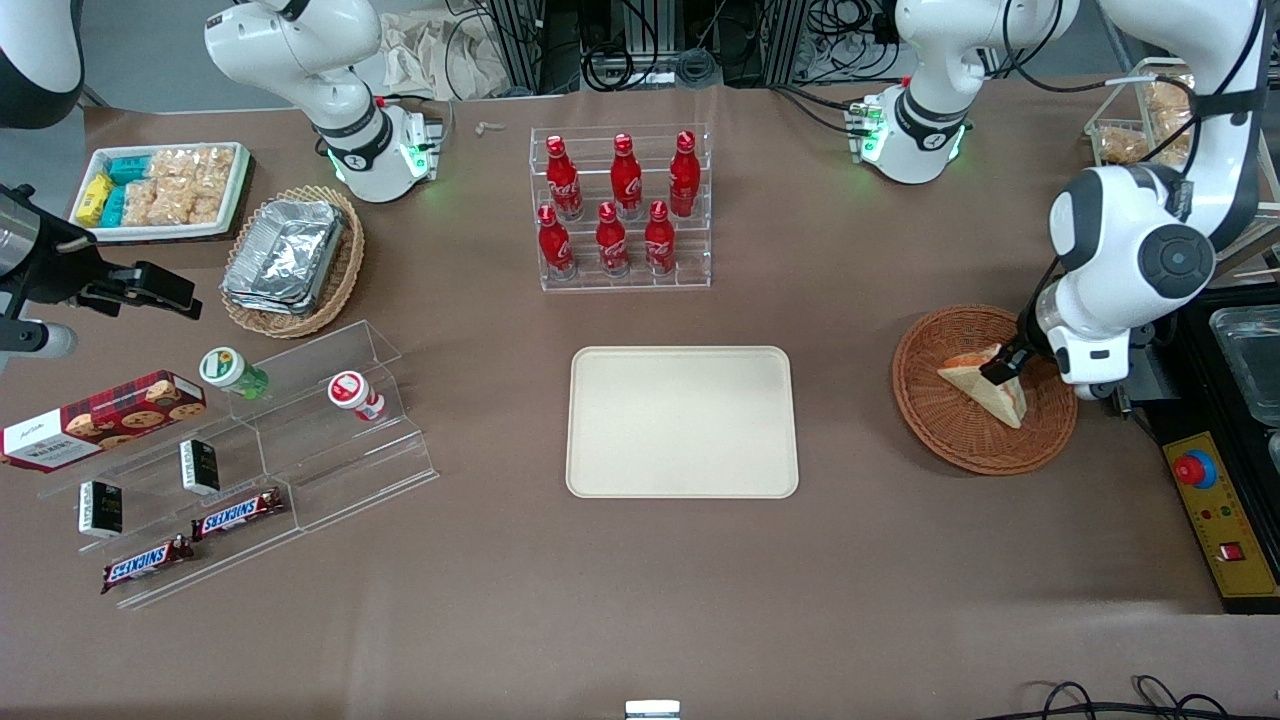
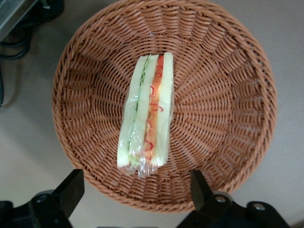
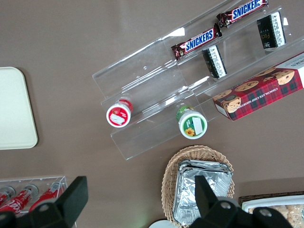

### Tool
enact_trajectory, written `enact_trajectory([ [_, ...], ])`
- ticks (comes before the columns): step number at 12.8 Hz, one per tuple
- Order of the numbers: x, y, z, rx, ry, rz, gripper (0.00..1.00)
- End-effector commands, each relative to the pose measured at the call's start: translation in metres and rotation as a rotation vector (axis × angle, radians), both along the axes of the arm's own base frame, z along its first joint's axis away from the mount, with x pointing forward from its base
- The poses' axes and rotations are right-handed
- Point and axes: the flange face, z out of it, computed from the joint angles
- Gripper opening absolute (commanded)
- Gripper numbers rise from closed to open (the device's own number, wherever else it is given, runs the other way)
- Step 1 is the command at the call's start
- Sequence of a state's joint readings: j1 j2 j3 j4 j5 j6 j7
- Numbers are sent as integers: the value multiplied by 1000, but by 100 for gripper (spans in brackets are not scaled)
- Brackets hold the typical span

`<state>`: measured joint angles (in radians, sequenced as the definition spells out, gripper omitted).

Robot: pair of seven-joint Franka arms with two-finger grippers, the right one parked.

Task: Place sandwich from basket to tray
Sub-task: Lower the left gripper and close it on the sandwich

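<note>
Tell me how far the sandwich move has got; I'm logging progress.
Early stage. Done: the claw has reached the basket and hangs open over it, fingers apart. In hand: lining up on the sandwich, which lies ungrasped in the basket. Left: close on it, lift, carry it to the tray, which holds nothing, and release.

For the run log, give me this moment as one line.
phase: pre-grasp | claw: open, above sandwich | sandwich: in basket, not gripped | tray: no sandwich yet
</note>
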<state>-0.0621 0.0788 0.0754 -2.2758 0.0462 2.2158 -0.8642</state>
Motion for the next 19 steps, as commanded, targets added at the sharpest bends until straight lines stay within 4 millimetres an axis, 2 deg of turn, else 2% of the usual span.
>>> enact_trajectory([
  [1, -5, 8, -10, 20, -14, 27, 100],
  [11, -14, 16, -55, 23, 0, 40, 100],
  [18, -8, 15, -85, 24, -28, 37, 100],
  [19, -8, 15, -85, 24, -28, 37, 95],
])
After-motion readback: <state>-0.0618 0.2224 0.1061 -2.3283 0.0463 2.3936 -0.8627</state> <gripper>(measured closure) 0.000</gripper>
